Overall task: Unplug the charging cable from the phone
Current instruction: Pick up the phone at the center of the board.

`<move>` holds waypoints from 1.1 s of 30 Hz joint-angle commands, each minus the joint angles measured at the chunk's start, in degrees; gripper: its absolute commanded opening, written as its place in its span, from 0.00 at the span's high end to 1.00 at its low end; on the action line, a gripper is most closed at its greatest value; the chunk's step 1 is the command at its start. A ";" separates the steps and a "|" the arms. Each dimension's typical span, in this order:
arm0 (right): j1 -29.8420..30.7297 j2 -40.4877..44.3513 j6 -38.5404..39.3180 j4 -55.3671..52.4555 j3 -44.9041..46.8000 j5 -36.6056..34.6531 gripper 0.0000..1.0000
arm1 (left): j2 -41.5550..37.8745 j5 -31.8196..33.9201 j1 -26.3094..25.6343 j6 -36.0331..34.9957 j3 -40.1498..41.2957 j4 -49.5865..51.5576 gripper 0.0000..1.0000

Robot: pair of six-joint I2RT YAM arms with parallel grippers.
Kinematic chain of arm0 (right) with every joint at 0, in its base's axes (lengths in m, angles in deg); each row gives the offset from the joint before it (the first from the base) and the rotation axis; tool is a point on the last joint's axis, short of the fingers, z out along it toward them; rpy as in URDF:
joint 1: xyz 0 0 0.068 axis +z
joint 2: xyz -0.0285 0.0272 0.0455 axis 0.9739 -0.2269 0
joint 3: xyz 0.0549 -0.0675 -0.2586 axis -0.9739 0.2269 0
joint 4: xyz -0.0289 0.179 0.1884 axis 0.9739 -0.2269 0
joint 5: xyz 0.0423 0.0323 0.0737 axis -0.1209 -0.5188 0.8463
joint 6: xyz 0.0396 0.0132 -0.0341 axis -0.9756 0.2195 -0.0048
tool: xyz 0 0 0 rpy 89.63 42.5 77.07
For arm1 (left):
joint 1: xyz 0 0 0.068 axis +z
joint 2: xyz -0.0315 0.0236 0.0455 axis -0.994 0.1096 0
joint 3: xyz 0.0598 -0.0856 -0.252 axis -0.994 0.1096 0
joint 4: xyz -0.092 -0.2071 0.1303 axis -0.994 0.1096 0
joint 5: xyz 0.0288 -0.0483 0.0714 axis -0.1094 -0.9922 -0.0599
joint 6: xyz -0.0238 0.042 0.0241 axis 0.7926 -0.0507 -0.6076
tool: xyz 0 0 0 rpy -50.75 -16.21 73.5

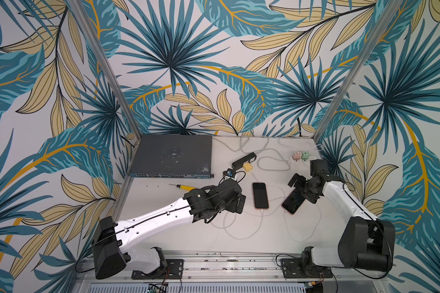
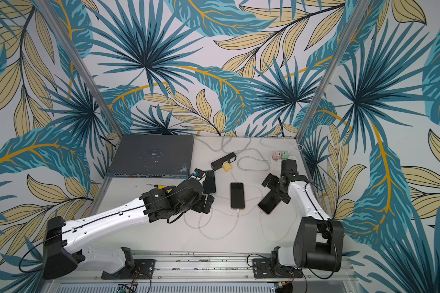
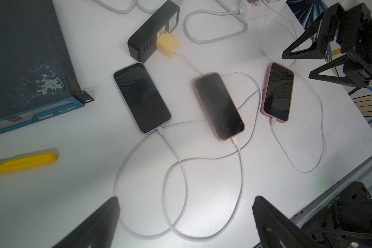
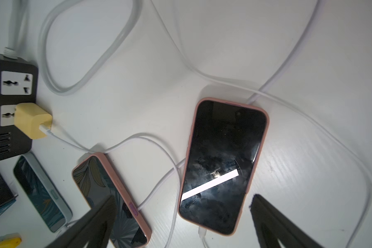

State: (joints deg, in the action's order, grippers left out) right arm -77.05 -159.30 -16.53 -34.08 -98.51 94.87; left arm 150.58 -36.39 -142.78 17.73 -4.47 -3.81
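No writing on the worktop (image 3: 62, 193) can be read.
The network switch (image 3: 30, 116) at the far left has small pale marks along its blue front panel, all too blurred to make out. A single row of pale characters runs along a black housing (image 3: 339, 206) at the near right edge by the rail, but it is too small and tilted to read. The sockets of the black power strip (image 3: 153, 32) bear only slot shapes. The dark screens of the left phone (image 3: 142, 97), middle phone (image 3: 219, 106) and right phone (image 3: 278, 92) carry only reflections.
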 commanded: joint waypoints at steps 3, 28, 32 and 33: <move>-1.78 -3.52 -1.86 -2.83 -0.48 -0.82 0.00 | -1.19 0.54 -0.14 1.27 2.30 -2.44 0.00; -2.87 -18.29 -2.18 -8.58 -8.19 -4.00 0.01 | -2.85 1.08 -0.16 5.10 9.84 -6.34 0.00; -2.78 -18.85 -2.43 -8.63 -8.21 -3.86 0.00 | -2.86 0.91 -0.15 6.10 10.91 -7.74 0.00; -2.74 -19.00 -2.56 -8.50 -8.29 -3.79 0.00 | -2.83 0.74 -0.17 6.22 11.19 -8.19 0.00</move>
State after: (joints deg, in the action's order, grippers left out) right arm -79.63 -177.22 -18.17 -40.83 -106.07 91.59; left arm 148.87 -36.21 -142.78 22.98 5.76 -10.00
